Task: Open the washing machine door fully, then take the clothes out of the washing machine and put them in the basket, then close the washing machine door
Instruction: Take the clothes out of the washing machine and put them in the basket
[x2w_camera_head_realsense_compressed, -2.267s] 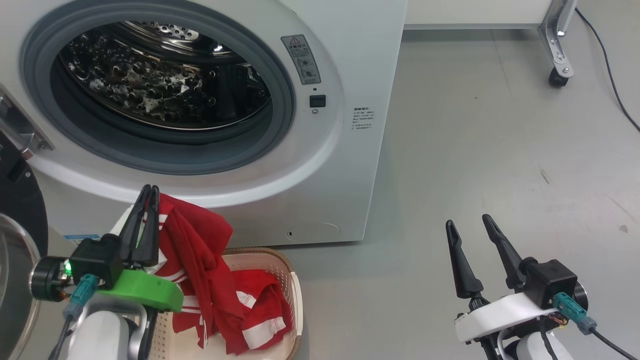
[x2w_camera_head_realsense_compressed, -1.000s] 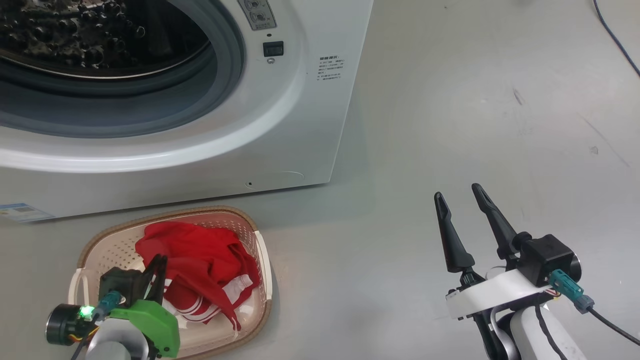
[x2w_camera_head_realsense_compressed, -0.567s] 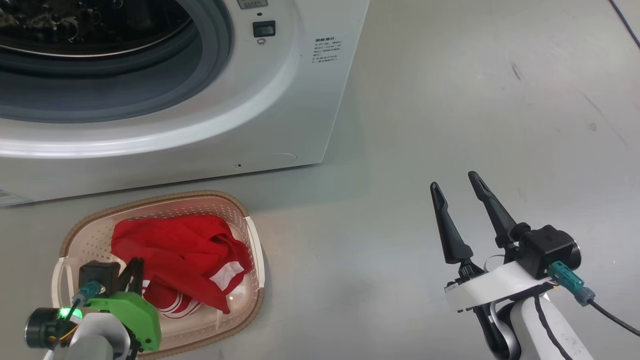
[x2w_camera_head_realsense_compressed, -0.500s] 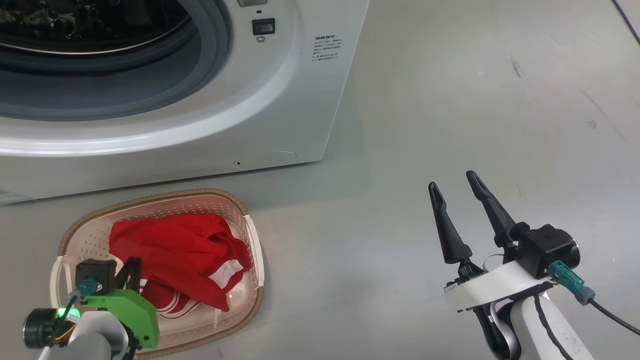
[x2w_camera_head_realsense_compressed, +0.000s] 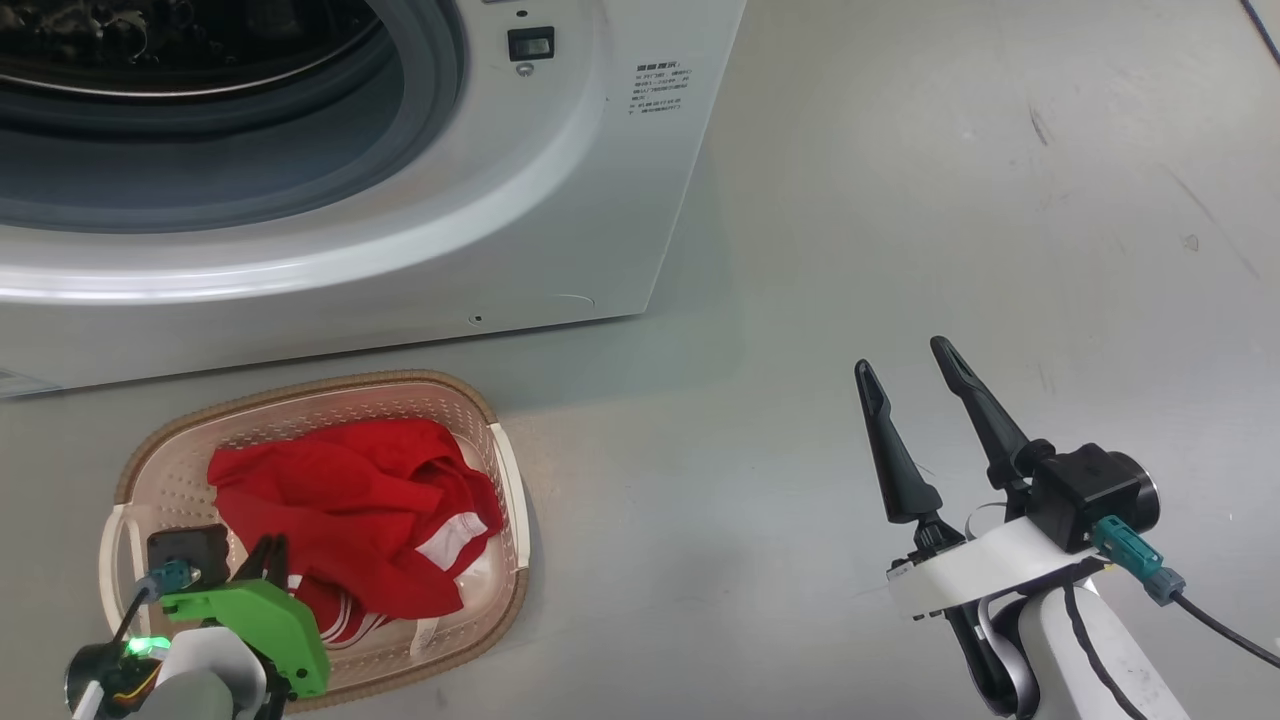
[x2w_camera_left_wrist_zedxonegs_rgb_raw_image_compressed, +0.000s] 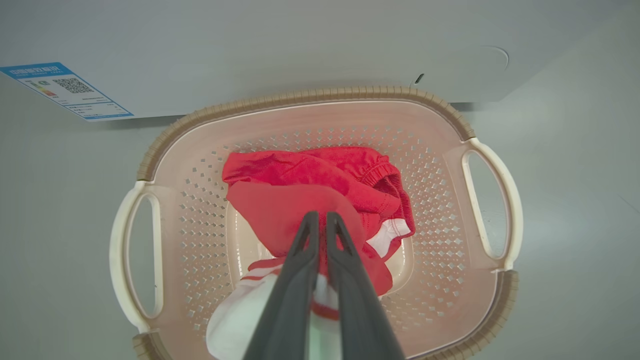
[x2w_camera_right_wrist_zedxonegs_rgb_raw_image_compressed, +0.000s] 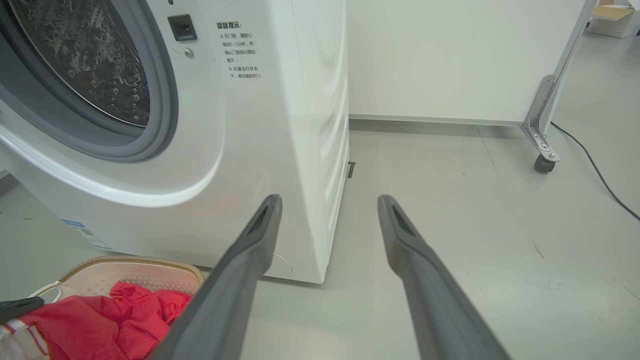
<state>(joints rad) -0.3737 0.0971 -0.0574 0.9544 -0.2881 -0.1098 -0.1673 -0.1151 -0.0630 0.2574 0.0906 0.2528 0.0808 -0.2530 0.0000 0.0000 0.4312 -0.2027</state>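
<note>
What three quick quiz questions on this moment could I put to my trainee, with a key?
1. True or false: the clothes lie in the basket.
2. Which tool stands open? A: left tool. B: right tool.
3. What does the left tool pinch?
Key: 1 true; 2 B; 3 the clothes.

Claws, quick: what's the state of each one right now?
Left claw: closed on the clothes, down in the basket.
Right claw: open, holding nothing.
</note>
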